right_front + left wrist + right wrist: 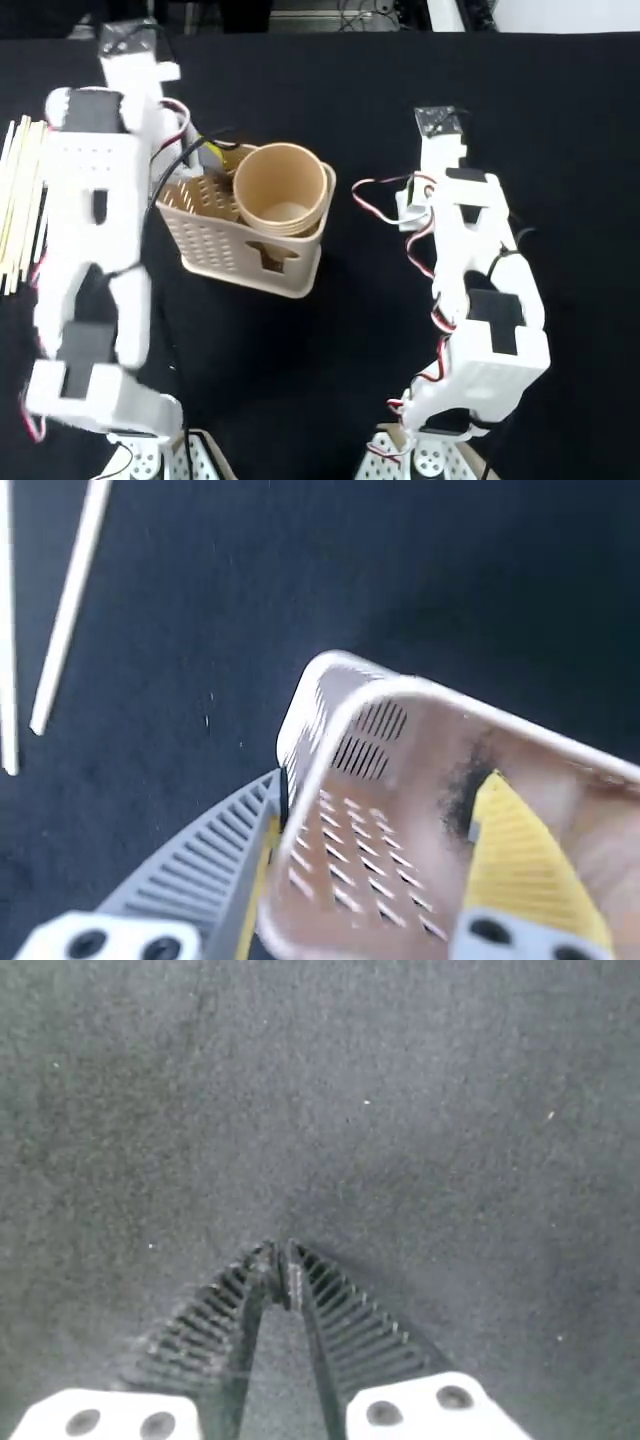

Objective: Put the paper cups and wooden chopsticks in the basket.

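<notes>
Inside the basket [230, 250] the paper cups [285, 190] sit nested, upright, against the wall nearest the right arm, so that half looks done. The wooden chopsticks [20, 195] aren't in yet: a loose bundle flat on the desk [360, 330], on the outer side of the left arm, well apart from the basket. Two more of them show in the left wrist view [70, 600].

Your left hand [202, 162] is open over the basket's wall at its back corner, grey jaw outside, yellow jaw inside [385, 780]. Your right hand [437, 122] is pressed together on nothing, tips touching just over bare cloth [278, 1255].

Risks, as I judge them:
- The basket looks slightly canted toward the cups; can't tell if a corner is off the desk. Tug the wall and it could rock and spill the stack
- The left arm's own body lies between basket and chopsticks, so a wide swing could sweep the sticks further out or scatter them
- The sticks are thin and lie flat on cloth, so a pinch may slip or take just one

Room: a wide bare strip of desk lies between the basket and the right arm, and more in front of the basket. It's tight on the left side, with the sticks just beside the arm and running close to the frame edge
</notes>
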